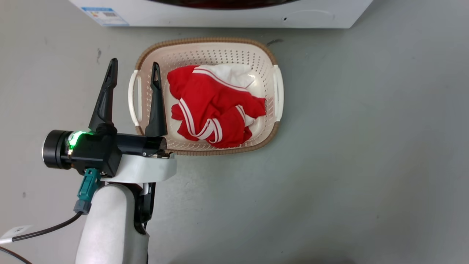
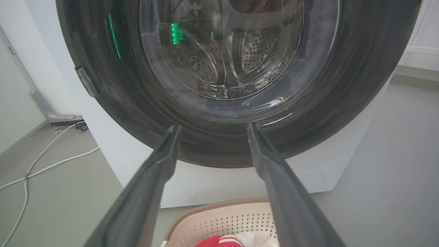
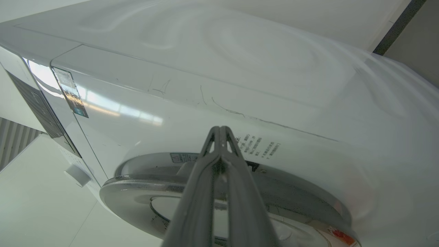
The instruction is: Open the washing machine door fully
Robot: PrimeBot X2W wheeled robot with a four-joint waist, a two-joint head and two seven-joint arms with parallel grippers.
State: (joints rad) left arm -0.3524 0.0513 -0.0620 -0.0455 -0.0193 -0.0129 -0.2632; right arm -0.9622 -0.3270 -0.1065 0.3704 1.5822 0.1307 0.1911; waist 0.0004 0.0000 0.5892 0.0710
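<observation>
The washing machine (image 1: 220, 16) is a white box at the top of the head view; a dark sliver of the washing machine door (image 1: 223, 3) shows at its upper edge. My left gripper (image 1: 135, 63) is open and holds nothing, hovering over the basket's left edge. In the left wrist view its fingers (image 2: 213, 126) point at the glossy black door (image 2: 219, 68), which stands slightly ajar from the white front (image 2: 113, 151). My right gripper (image 3: 221, 128) is shut on nothing, its tips over the machine front (image 3: 171, 85) just above the door's upper rim (image 3: 137, 192); whether they touch is unclear.
A cream perforated basket (image 1: 263, 51) with red and white cloth (image 1: 212, 106) sits on the grey floor right before the machine. White cables (image 2: 41, 164) trail over the floor left of the machine, beside a wall. Open floor lies to the right of the basket.
</observation>
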